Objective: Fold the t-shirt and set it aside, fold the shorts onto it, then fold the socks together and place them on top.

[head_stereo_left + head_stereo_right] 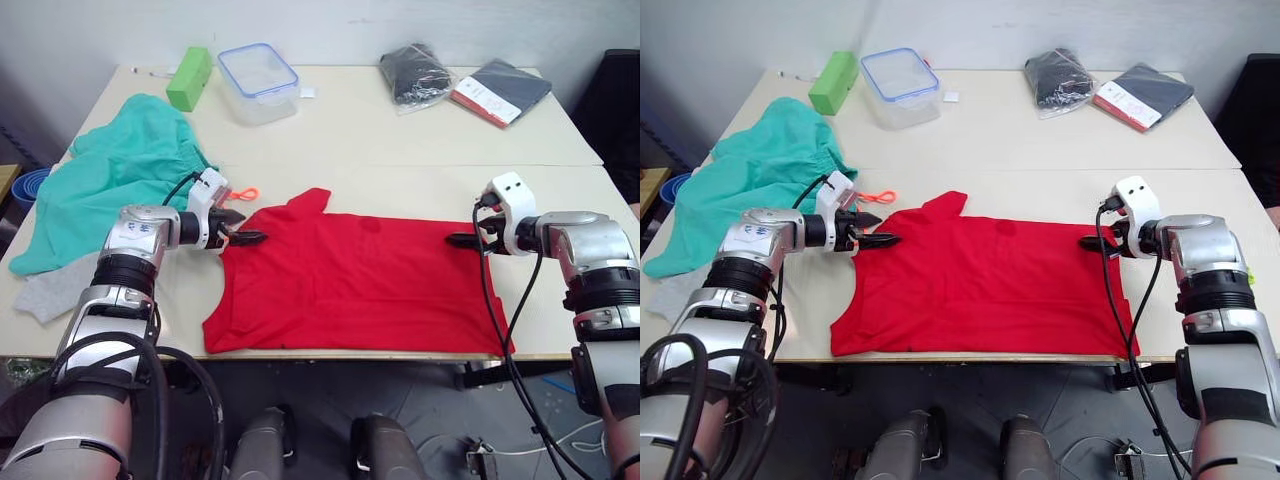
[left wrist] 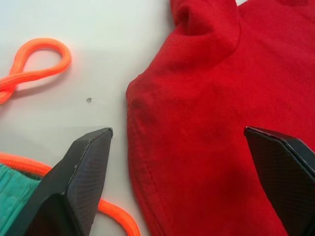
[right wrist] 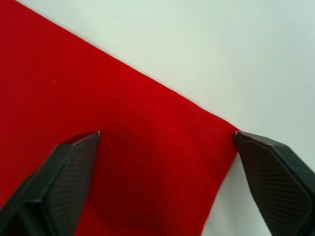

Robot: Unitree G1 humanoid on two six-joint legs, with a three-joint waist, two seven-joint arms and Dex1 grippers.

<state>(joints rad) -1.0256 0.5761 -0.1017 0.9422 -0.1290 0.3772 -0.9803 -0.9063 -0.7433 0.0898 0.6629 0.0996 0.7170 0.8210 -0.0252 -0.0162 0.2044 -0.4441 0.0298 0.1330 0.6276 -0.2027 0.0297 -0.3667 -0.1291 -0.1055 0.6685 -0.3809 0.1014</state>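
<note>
The red t-shirt [image 1: 350, 280] lies flat at the table's [image 1: 400, 120] near edge. The left pincer [image 1: 240, 232], spread wide, straddles its 9 o'clock edge; the right pincer [image 1: 462, 240], also wide, straddles its 3 o'clock corner. Teal shorts [image 1: 120, 180] and grey socks [image 1: 50, 292] lie toward 9 o'clock.

2 head cams look down over table [image 1: 400, 175]; wrist cams close on t-shirt [image 2: 211, 123] edges.

At the table's [image 1: 400, 120] far edge stood a green block [image 1: 190, 78] beside a clear blue-rimmed lidded container [image 1: 258, 82], with a bagged black cloth [image 1: 416, 74] and a dark booklet [image 1: 501, 92] further right.
</note>
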